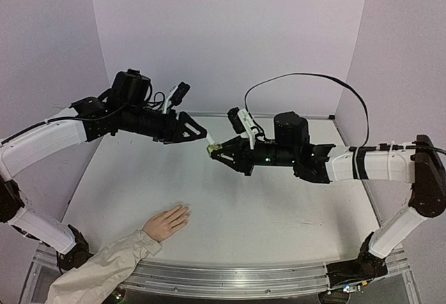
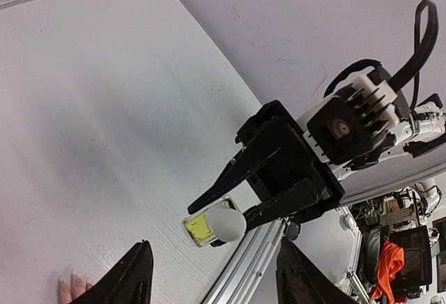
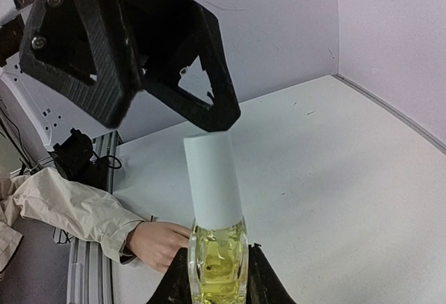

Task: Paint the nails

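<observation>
Nails (image 1: 184, 211): on the pale mannequin hand (image 1: 166, 223), which lies flat on the worktop (image 1: 279, 206), well below the bottle (image 3: 217, 266) and off to its left. Your right end effector (image 1: 216, 152) is clenched on that bottle's glass body, holding it aloft. Your left end effector (image 1: 204, 137), jaws spread and grasping nothing, sits just beside the bottle's white cap (image 3: 212, 178).

Cams: 1 overhead, 2 wrist.
Top: high over near edge, looks down on whole table (image 1: 279, 206). L wrist: faces bottle (image 2: 212, 225) cap-end, near. R wrist: behind bottle, v. close. All 3 share bottle + mannequin hand (image 1: 166, 222).
</observation>
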You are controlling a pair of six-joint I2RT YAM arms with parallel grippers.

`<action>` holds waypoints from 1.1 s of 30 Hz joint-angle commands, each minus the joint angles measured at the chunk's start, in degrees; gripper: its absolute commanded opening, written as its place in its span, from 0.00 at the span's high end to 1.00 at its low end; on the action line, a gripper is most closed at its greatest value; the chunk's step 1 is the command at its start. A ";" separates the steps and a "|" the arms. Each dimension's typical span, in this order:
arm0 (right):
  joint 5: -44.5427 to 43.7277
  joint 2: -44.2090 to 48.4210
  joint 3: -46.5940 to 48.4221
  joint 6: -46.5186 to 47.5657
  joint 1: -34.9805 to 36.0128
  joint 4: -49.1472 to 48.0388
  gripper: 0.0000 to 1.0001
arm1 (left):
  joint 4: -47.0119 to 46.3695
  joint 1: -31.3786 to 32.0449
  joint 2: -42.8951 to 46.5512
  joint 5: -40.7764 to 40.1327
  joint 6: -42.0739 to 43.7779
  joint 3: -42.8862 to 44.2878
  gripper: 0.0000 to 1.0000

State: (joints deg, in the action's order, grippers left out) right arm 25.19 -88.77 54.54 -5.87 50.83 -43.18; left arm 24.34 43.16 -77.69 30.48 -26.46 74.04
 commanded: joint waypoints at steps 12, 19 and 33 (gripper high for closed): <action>3.37 -3.18 5.94 -0.40 0.21 -0.18 1.00 | 1.72 1.14 -4.66 1.78 1.32 4.80 0.45; 3.58 -3.89 6.30 -0.11 0.22 0.53 1.00 | 3.29 1.14 -5.13 1.35 1.80 5.76 0.48; 3.62 -4.81 7.42 0.15 0.32 1.59 1.00 | 5.78 1.71 -6.33 0.08 3.18 7.08 0.63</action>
State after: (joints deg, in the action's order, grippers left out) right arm 27.64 -93.62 58.98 -5.85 50.83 -39.57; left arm 30.11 44.56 -83.92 31.31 -24.82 77.69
